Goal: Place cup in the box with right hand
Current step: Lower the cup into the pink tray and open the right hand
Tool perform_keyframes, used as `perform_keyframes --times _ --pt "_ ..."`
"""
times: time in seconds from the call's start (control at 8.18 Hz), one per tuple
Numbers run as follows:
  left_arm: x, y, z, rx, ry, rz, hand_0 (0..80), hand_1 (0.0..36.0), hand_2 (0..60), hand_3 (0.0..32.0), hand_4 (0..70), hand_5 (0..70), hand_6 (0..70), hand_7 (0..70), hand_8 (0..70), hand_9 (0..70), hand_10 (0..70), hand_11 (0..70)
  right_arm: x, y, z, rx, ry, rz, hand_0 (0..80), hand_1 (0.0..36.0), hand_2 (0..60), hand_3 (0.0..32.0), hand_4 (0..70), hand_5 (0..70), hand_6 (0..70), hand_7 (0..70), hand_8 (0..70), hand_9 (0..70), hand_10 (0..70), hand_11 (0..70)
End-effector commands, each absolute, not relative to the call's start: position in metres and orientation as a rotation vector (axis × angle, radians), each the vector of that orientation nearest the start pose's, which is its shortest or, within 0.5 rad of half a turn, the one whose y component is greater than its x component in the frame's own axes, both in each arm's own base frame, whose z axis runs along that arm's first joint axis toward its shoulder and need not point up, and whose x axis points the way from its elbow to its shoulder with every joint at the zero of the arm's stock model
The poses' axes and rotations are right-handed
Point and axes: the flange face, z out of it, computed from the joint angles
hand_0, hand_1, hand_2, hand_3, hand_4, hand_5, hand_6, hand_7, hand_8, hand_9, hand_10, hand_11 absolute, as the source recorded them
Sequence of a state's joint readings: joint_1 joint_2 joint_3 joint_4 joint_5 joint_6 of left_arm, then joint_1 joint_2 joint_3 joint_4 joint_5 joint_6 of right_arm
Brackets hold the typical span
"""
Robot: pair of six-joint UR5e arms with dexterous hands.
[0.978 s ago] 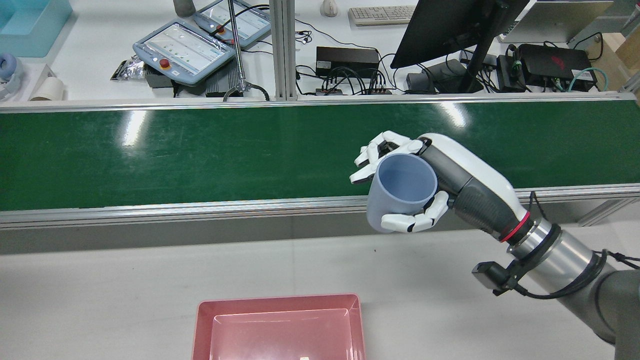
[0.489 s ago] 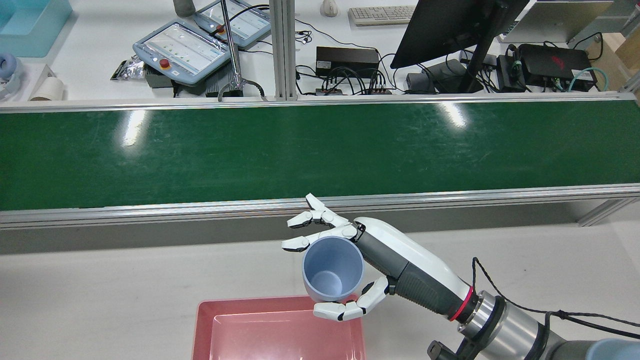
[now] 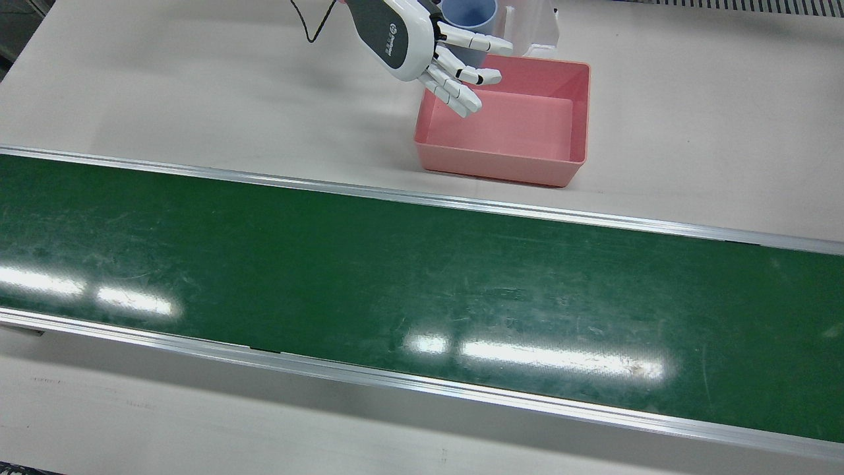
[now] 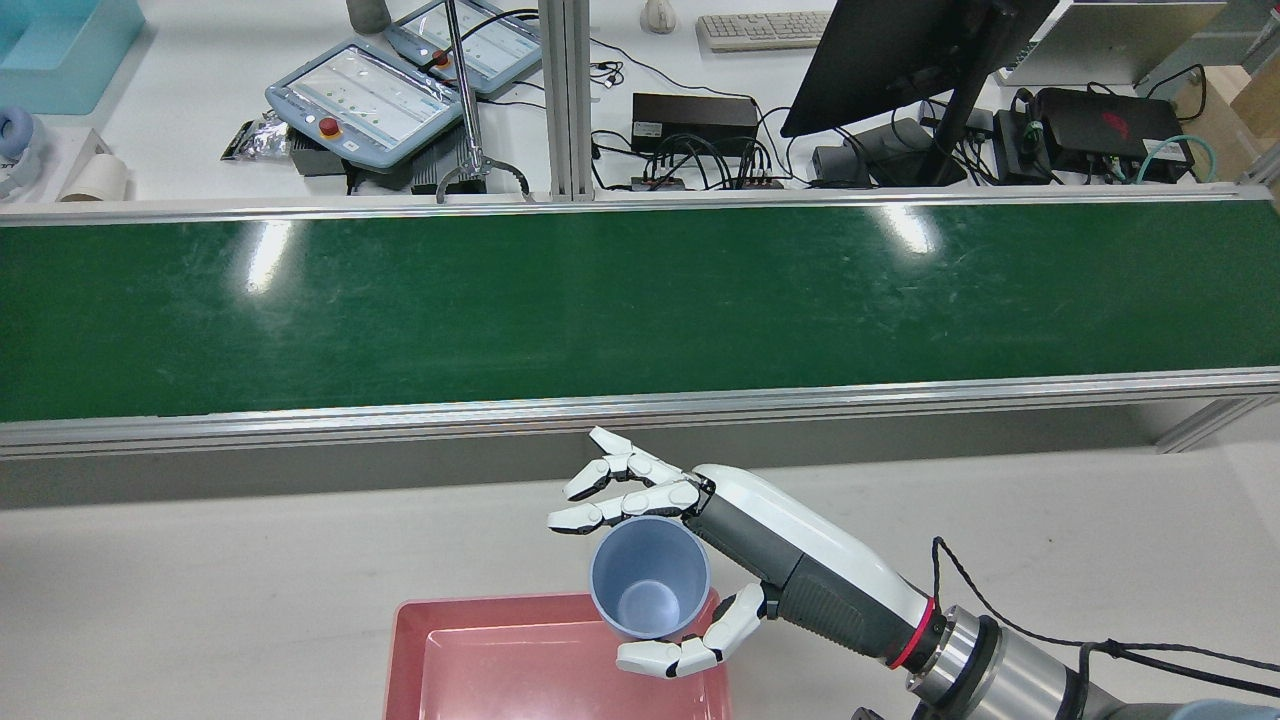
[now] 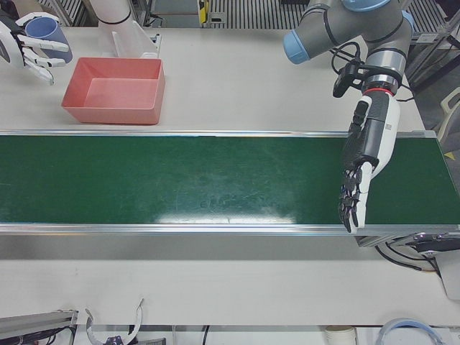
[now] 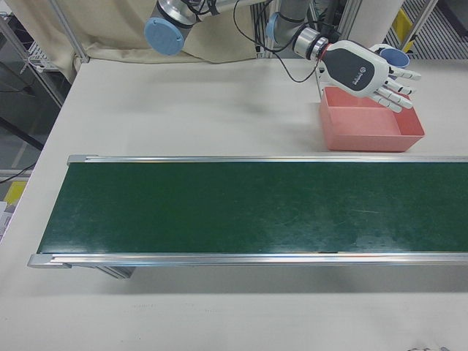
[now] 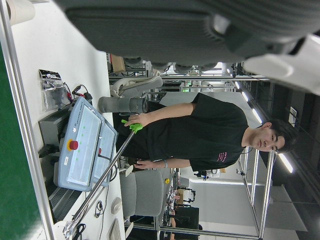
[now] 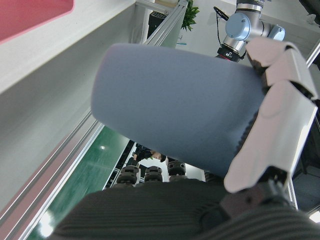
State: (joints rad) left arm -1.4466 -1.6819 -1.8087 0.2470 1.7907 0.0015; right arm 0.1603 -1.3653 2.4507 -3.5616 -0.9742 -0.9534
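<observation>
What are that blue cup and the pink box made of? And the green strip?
The cup looks like matte plastic or silicone: even grey-blue, no glare. The pink box seems to be moulded plastic, smooth and thin-walled with a soft sheen. The green belt looks like glossy rubber or PVC: it mirrors the lamps and shows fine scuffs.

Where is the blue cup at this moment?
In the rear view, the blue cup is at bottom centre, held upright by the right hand above the far edge of the pink box.

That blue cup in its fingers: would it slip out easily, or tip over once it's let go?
The cup looks smooth and matte, so it might slide in the right hand. It appears rigid and light. Being tall and narrow, it may topple if dropped tilted into the box.
</observation>
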Motion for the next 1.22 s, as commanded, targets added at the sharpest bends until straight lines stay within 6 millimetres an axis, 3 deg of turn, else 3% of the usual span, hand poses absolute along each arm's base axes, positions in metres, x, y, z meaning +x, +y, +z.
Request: perform_keyframes --times 0.0,0.12,0.37,0.49,0.61,0.73,0.86,0.98,1.1 --pt "-0.046 -0.533 0.539 -0.345 2.137 -1.922 0.0 0.0 0.0 0.0 0.0 0.0 0.0 0.0 0.0 0.0 0.0 0.0 -0.361 -0.25 0.259 -0.188 -2.315 1.077 43.1 16.6 37.9 0.0 13.8 3.7 8.0 34.0 0.6 6.6 3.2 6.0" --pt "-0.046 -0.532 0.54 -0.346 2.134 -1.925 0.0 0.0 0.0 0.0 0.0 0.0 0.0 0.0 0.0 0.0 0.0 0.0 -0.361 -0.25 0.259 -0.188 -2.315 1.077 45.2 13.7 26.9 0.0 17.6 3.7 8.2 34.7 0.6 6.8 3.3 6.2" --pt "-0.046 -0.532 0.54 -0.346 2.134 -1.925 0.0 0.0 0.0 0.0 0.0 0.0 0.0 0.0 0.0 0.0 0.0 0.0 -0.361 -0.25 0.259 -0.188 -2.315 1.077 44.9 13.4 26.4 0.0 17.5 3.7 8.3 35.7 0.6 7.3 3.4 6.3" --pt "-0.046 -0.532 0.54 -0.346 2.134 -1.925 0.0 0.0 0.0 0.0 0.0 0.0 0.0 0.0 0.0 0.0 0.0 0.0 -0.361 -0.25 0.259 -0.188 -2.315 1.077 44.3 14.2 29.5 0.0 16.2 3.7 8.4 35.8 0.6 7.4 3.5 6.4" --pt "-0.046 -0.533 0.54 -0.346 2.136 -1.924 0.0 0.0 0.0 0.0 0.0 0.0 0.0 0.0 0.0 0.0 0.0 0.0 -0.361 -0.25 0.259 -0.188 -2.315 1.077 42.8 16.0 37.1 0.0 13.8 3.7 8.3 35.7 0.6 7.4 3.5 6.4" --pt "-0.046 -0.533 0.54 -0.346 2.136 -1.924 0.0 0.0 0.0 0.0 0.0 0.0 0.0 0.0 0.0 0.0 0.0 0.0 -0.361 -0.25 0.259 -0.188 -2.315 1.077 44.9 13.4 26.6 0.0 17.3 3.7 8.4 35.7 0.6 7.4 3.5 6.5" --pt "-0.046 -0.533 0.54 -0.346 2.136 -1.924 0.0 0.0 0.0 0.0 0.0 0.0 0.0 0.0 0.0 0.0 0.0 0.0 -0.36 -0.25 0.26 -0.189 -2.312 1.08 44.8 13.3 26.6 0.0 17.5 3.7 8.3 35.2 0.6 7.3 3.6 6.5" --pt "-0.046 -0.533 0.54 -0.346 2.136 -1.924 0.0 0.0 0.0 0.0 0.0 0.0 0.0 0.0 0.0 0.0 0.0 0.0 -0.335 -0.281 0.265 -0.111 -2.332 1.123 43.3 15.0 33.4 0.0 15.1 3.7 7.9 33.5 0.5 6.8 3.5 6.4" --pt "-0.046 -0.533 0.54 -0.346 2.136 -1.924 0.0 0.0 0.0 0.0 0.0 0.0 0.0 0.0 0.0 0.0 0.0 0.0 -0.286 -0.324 0.288 -0.013 -2.326 1.24 44.1 14.0 30.0 0.0 17.4 3.6 8.0 33.4 0.6 7.1 3.9 7.0"
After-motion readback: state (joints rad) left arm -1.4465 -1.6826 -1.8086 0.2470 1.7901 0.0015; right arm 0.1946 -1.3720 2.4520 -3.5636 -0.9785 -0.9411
